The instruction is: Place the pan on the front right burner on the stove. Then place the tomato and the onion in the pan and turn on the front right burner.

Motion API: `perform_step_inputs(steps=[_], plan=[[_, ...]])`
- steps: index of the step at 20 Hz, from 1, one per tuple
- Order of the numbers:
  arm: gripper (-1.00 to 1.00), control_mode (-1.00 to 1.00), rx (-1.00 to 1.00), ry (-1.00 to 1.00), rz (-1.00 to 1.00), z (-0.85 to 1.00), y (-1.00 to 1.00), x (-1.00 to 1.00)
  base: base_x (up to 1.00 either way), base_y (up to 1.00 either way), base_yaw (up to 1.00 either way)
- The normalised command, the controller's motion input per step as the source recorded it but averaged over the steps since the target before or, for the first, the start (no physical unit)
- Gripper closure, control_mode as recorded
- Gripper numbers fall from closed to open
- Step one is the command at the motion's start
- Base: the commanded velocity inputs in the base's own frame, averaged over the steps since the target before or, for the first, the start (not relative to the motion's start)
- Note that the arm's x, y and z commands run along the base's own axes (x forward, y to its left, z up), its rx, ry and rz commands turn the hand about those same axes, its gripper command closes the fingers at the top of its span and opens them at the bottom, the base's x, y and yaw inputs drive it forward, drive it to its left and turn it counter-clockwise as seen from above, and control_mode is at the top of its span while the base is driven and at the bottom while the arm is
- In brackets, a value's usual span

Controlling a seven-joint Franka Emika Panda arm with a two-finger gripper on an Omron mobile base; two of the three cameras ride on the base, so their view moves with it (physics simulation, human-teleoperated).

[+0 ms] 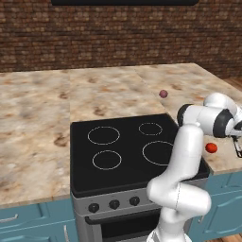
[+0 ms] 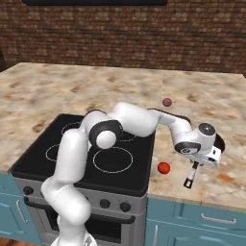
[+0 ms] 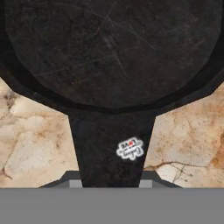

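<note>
Nothing on the list is finished yet, as far as I can judge. My claw (image 2: 207,158) is down over the pan (image 3: 111,52), which sits on the counter (image 2: 211,105) to the right of the stove (image 1: 123,142); from my hand camera the dark bowl lies ahead and its handle runs straight back toward me between my finger tips (image 3: 74,183). The tips sit either side of the handle base, but I cannot tell whether they are pressing on it or merely straddling it. The front right burner (image 1: 158,152) is bare, its white ring fully visible on the black glass. The tomato (image 2: 164,167) lies on the counter just right of the stove's near corner, close to the pan handle's end. The onion (image 2: 166,102) rests farther back on the counter, well apart from the tomato. Left to do: move the pan onto the ring, put both balls in it, then turn a knob (image 1: 134,201)
</note>
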Motion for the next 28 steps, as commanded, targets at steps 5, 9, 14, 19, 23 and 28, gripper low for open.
perform_step_inputs(steps=[5,9,14,19,23,28], plan=[[1.0,-1.0,-0.06,-0.09,0.0,0.62,0.17,-0.28,0.0,0.0,0.0],[1.0,-1.0,-0.07,0.0,0.0,0.65,0.36,-0.13,0.0,0.0,0.0],[1.0,-1.0,-0.09,0.0,0.0,0.55,0.5,-0.06,0.0,0.0,0.0],[1.0,-1.0,-0.08,0.0,0.02,0.34,0.52,-0.11,0.0,0.0,0.0],[1.0,-1.0,-0.04,0.0,0.07,0.13,0.55,-0.13,0.0,0.0,0.0],[1.0,-1.0,-0.03,0.0,0.1,0.03,0.58,-0.18,0.0,0.0,0.0]])
